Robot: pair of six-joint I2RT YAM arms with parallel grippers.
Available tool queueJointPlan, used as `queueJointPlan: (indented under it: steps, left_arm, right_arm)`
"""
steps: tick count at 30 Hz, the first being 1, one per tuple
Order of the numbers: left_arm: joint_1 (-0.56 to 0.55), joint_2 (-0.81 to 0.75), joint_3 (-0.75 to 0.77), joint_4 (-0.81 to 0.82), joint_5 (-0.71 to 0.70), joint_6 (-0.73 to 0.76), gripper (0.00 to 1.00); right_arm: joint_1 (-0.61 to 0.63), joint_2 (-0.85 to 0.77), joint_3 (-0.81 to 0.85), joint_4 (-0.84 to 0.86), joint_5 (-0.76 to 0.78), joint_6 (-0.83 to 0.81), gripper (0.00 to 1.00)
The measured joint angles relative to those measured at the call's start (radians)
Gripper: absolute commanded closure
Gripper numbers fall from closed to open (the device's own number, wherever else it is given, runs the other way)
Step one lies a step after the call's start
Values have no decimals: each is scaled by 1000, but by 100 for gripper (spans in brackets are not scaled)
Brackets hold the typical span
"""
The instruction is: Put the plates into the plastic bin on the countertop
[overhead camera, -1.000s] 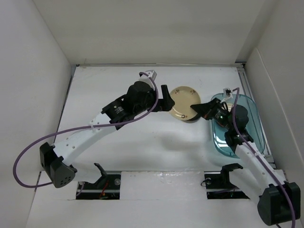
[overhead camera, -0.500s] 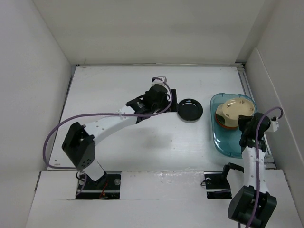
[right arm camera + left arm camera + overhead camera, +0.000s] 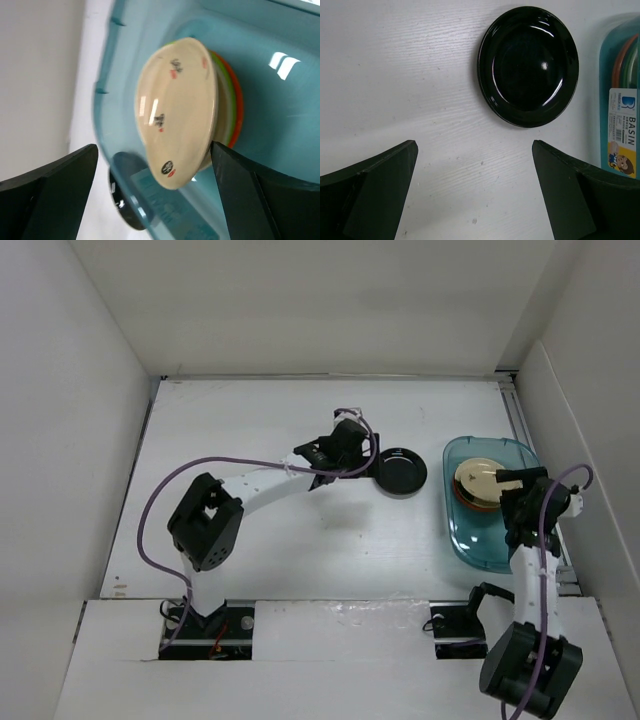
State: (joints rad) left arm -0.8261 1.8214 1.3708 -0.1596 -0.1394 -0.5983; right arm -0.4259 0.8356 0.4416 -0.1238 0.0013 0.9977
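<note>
Two white arms [image 3: 268,481] with black joints, purple cables [image 3: 141,532].

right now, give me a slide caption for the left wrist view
Open left end effector above the countertop, facing a black plate beside the teal bin.

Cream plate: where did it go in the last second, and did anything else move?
The cream plate moved right, from above the black plate into the plastic bin, onto the stack there; the right fingers let it go and stand open. The left arm folded inward, left fingers open before the black plate. Black plate and bin stayed put.
</note>
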Motion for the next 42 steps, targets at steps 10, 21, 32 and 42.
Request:
queueJointPlan:
  steps: [10,21,32,42]
  left_arm:
    - [6,175,147,21,29,0,0]
    - [16,370,291,12,88,-2,6]
    - [56,470,391,3,120,-38,97]
    - [101,405,297,39,143,-58,100]
  right_arm:
    - [0,-95,159,-97,-41,-28,0]
    - [0,-119,169,-154,-230,-87,0]
    - [0,-162,180,-168,-381,-131,0]
    - [20,-152,114,29,-669,-161,0]
